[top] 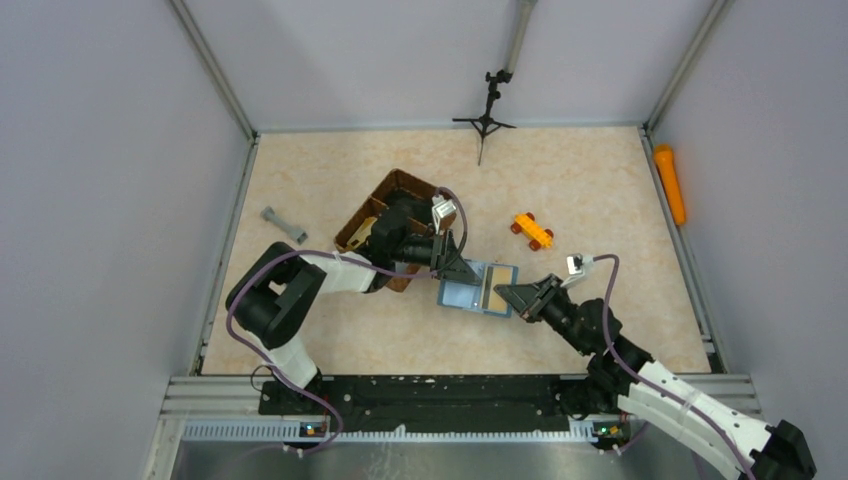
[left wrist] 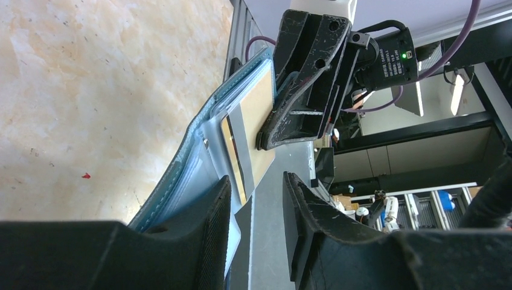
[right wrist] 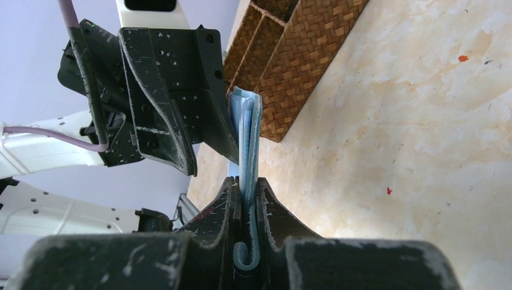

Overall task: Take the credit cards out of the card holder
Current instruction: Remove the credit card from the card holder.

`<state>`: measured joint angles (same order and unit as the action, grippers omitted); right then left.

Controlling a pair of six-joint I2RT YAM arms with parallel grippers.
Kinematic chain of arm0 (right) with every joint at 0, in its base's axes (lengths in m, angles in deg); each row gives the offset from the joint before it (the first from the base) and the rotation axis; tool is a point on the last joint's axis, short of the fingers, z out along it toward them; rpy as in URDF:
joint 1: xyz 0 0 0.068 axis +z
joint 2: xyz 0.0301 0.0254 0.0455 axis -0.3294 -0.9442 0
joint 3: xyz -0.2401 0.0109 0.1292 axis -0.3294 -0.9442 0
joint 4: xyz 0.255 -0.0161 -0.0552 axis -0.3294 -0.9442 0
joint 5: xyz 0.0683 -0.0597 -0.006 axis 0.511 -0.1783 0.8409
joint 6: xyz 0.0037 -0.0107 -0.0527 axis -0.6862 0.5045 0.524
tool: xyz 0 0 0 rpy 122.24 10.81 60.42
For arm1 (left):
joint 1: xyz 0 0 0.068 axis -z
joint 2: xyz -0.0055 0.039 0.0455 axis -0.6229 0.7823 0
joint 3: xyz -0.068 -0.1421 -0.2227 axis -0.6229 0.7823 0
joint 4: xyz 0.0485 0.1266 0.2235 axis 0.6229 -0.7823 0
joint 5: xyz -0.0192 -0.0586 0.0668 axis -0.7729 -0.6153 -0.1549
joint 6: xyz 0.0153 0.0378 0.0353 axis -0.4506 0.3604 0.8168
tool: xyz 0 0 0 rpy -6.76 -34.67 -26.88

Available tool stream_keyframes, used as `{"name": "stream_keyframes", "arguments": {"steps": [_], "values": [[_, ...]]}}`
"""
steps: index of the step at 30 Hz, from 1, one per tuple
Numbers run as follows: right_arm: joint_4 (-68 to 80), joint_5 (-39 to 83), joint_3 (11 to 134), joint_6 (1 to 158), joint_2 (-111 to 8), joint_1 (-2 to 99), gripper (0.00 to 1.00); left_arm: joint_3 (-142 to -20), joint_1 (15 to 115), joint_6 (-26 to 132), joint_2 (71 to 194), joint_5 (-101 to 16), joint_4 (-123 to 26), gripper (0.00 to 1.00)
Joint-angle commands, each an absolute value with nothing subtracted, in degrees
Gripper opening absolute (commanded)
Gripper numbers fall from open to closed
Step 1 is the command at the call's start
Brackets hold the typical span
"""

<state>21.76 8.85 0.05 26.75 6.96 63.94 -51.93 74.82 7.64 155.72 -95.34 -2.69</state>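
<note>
The surface (top: 590, 190) is a pale sandy color with soft cloudy marks, like stone. It has a few tiny red specks (right wrist: 462, 58) on it. Plain light grey walls stand around it: one on the left (top: 100, 200), one at the back (top: 400, 60) and one on the right (top: 780, 150). Thin metal posts (top: 210, 65) run up the corners. A silver metal rail (top: 450, 385) runs along the near edge. A small black stand (top: 486, 115) with three legs sits at the far edge. Past the near edge the left wrist view shows more of the room: dark beams (left wrist: 416, 130), shelves full of small things (left wrist: 422, 205) and a bright white light (left wrist: 457, 90).
</note>
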Motion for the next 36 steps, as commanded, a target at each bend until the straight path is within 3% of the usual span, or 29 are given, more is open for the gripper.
{"name": "stream_keyframes", "arguments": {"steps": [1,12,15,22,29,32,36], "values": [[30.23,11.3,2.94,26.3,5.2,63.49,0.0,-51.77,74.57,8.21,157.1,-96.06,-0.63,0.4],[37.51,13.22,1.27,24.49,1.6,63.46,0.0,-52.28,74.78,9.89,157.56,-94.8,-3.79,0.43],[38.59,13.27,1.16,24.62,0.93,63.44,0.0,-51.59,74.79,4.07,159.36,-95.76,3.29,0.37],[42.34,13.99,0.9,24.04,-2.19,63.45,0.0,-50.9,74.7,-19.54,168.36,-97.78,36.72,0.26],[44.72,14.32,1.07,23.71,-5.95,63.45,0.0,-50.92,74.77,-20.42,168.62,-98.03,37.72,0.27],[44.8,14.32,1.45,23.88,-6.53,63.45,0.0,-50.72,74.74,-18.7,167.85,-98.08,35.98,0.21],[44.48,14.32,1.9,24.32,-6.92,63.44,0.0,-50.89,74.78,-18.81,167.98,-98.31,36.24,0.0]]}}
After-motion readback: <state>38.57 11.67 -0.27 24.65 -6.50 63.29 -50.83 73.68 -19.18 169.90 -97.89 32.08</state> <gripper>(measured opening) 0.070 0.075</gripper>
